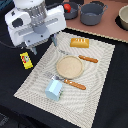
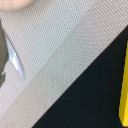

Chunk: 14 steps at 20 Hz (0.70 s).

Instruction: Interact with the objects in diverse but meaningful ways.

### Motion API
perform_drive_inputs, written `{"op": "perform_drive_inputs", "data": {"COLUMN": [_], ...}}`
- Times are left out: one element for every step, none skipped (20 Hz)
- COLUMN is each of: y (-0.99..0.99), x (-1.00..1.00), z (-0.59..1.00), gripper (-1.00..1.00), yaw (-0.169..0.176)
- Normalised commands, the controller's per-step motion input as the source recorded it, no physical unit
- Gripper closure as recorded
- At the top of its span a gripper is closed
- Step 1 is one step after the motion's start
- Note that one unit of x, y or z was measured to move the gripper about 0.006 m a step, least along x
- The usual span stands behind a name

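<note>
**Hovering near the butter, nothing yet taken**

Positioned high over the mat's (image 1: 95, 75) corner at the exterior view's left: gripper (image 1: 45, 44), mostly hidden under the white wrist housing. Wide open; fingers blurred in the exterior view, and nothing seen between them. In the wrist view, only woven mat, black tabletop (image 2: 90, 95), a strip of yellow butter (image 2: 123, 85) at the frame edge, the plate's rim at the top left, and a shiny blade-like shape, probably cutlery.

Laid out on the mat: bread (image 1: 80, 43) toward the far edge, plate (image 1: 69, 66) in the middle, carton (image 1: 53, 90) near the front edge, with a knife (image 1: 87, 58) and fork (image 1: 67, 81) on either side of the plate. Off the mat, on the black top just beside its left edge: butter (image 1: 26, 60). Well apart, on the far brown surface: pot (image 1: 93, 14) and a red ball (image 1: 66, 7).

Judged as a step further over the mat, away from the butter, the nearest object. Next move calls for shifting further over the mat, away from the block.
</note>
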Motion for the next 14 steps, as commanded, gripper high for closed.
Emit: {"op": "perform_drive_inputs", "data": {"y": [-0.23,-0.24,-0.27,-0.29,-0.33,-0.4,-0.44,-0.44,-0.44,-0.44,-0.43,-0.43,-0.41,-0.41], "x": [0.78,0.78,0.77,0.76,0.72,0.65,0.58,0.57,0.57,0.54,0.51,0.45,0.38,0.31], "z": [0.33,0.34,0.38,0.42,0.46,0.41,0.38,0.37,0.35,0.33,0.32,0.29,0.25,0.2], "gripper": [-1.0,-1.0,-1.0,-1.0,-1.0,-1.0,-1.0,-1.0,-1.0,-1.0,-1.0,-1.0,-1.0,-1.0], "yaw": [0.0,0.0,0.0,0.0,0.0,0.0,0.0,0.004,0.004,0.011,0.02,0.042,0.072,0.099]}}
